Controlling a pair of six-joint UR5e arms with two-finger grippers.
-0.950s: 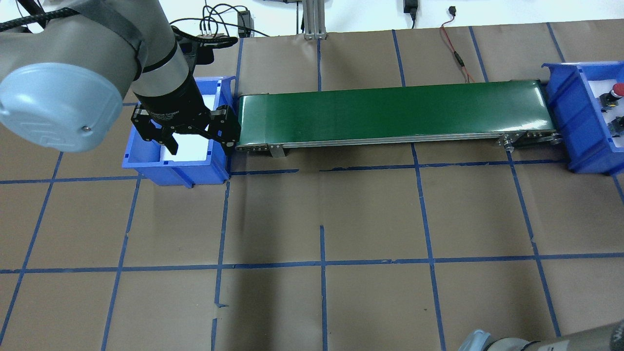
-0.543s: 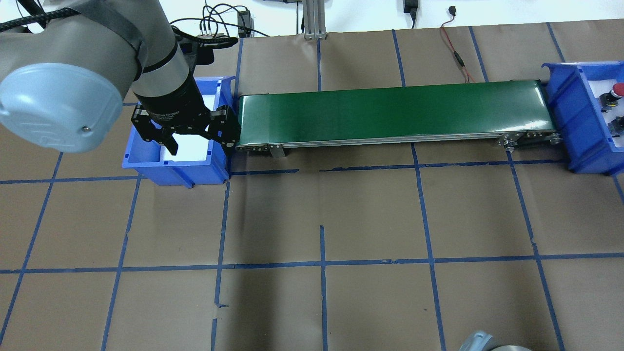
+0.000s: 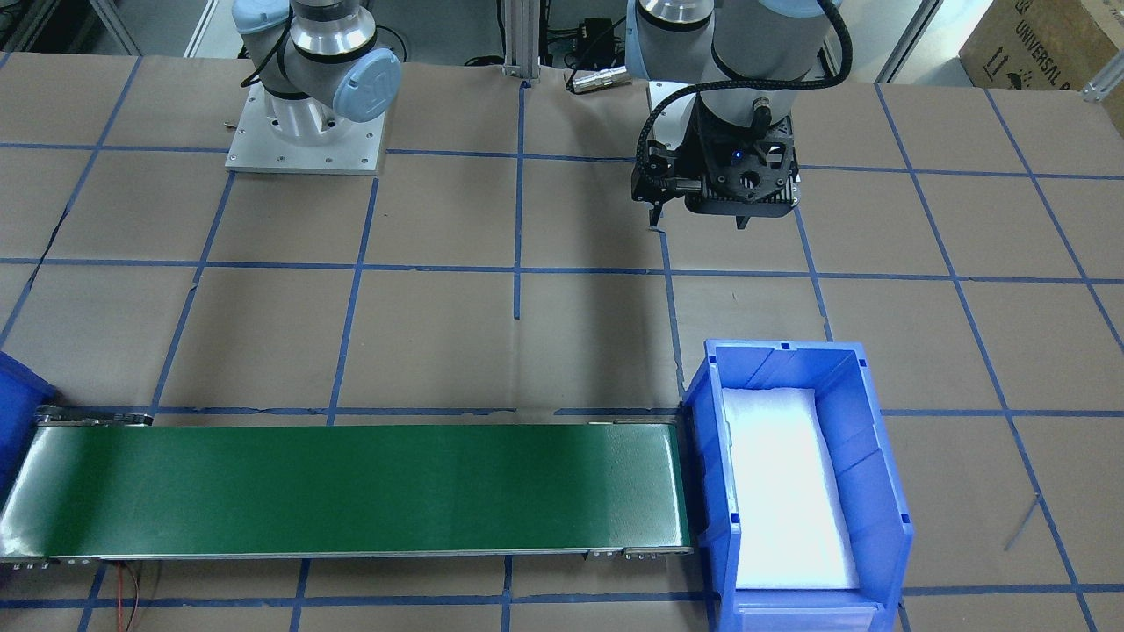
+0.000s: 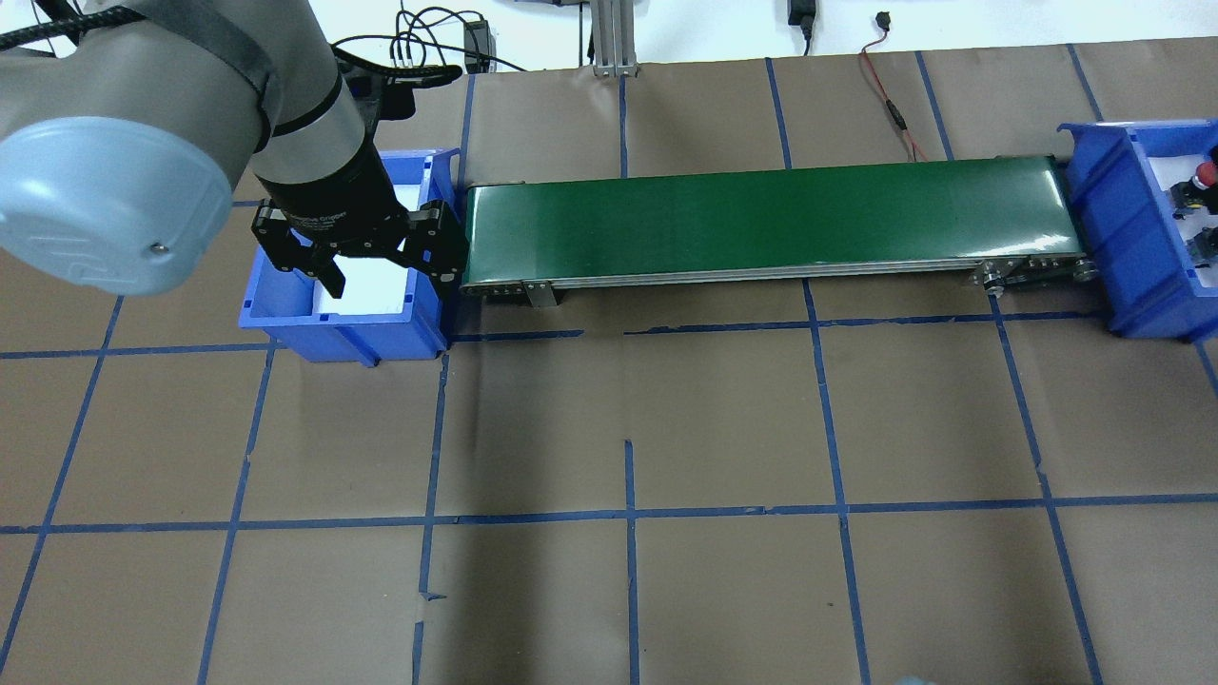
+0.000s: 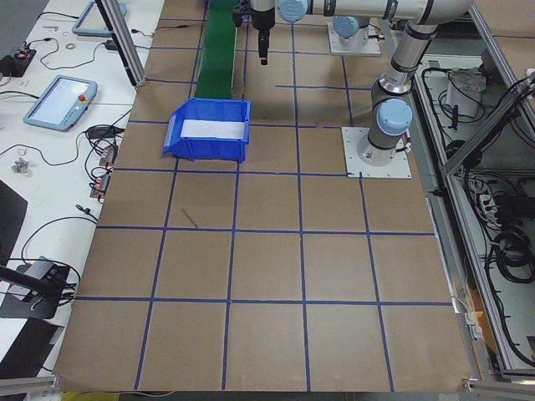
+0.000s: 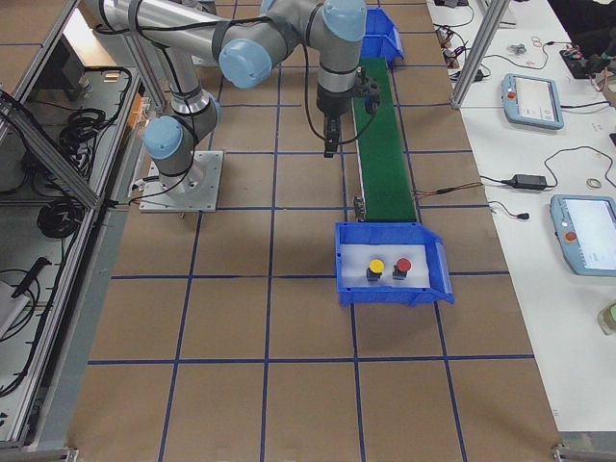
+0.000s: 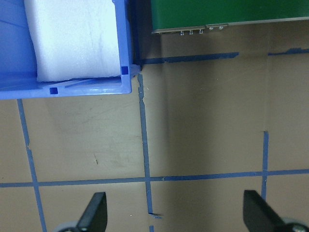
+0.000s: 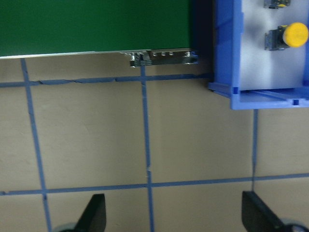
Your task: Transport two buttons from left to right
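Observation:
Both buttons stand in the blue right bin (image 6: pixel 385 294) at the belt's right end: the yellow button (image 6: pixel 376 267) and the red button (image 6: pixel 403 265) side by side on white foam. The right wrist view shows the yellow button (image 8: pixel 295 34) inside that bin (image 8: pixel 227 58). The red button (image 4: pixel 1207 174) also shows at the overhead view's right edge. My left gripper (image 4: pixel 385 274) hangs open over the paper in front of the belt's left end, nothing between its fingers (image 7: pixel 94 212). My right gripper (image 8: pixel 176 217) is open too, high above the paper in front of the belt's right end.
A green conveyor belt (image 4: pixel 771 219) runs between the two bins. The left bin (image 3: pixel 711 386) is lined with white foam. Brown paper with a blue tape grid covers the table. A red wire (image 4: pixel 890 105) and an aluminium post (image 4: pixel 609 38) sit behind the belt.
The left arm has hardly moved, its gripper still open. The right arm's grey elbow at the bottom right edge has pulled out of the overhead view.

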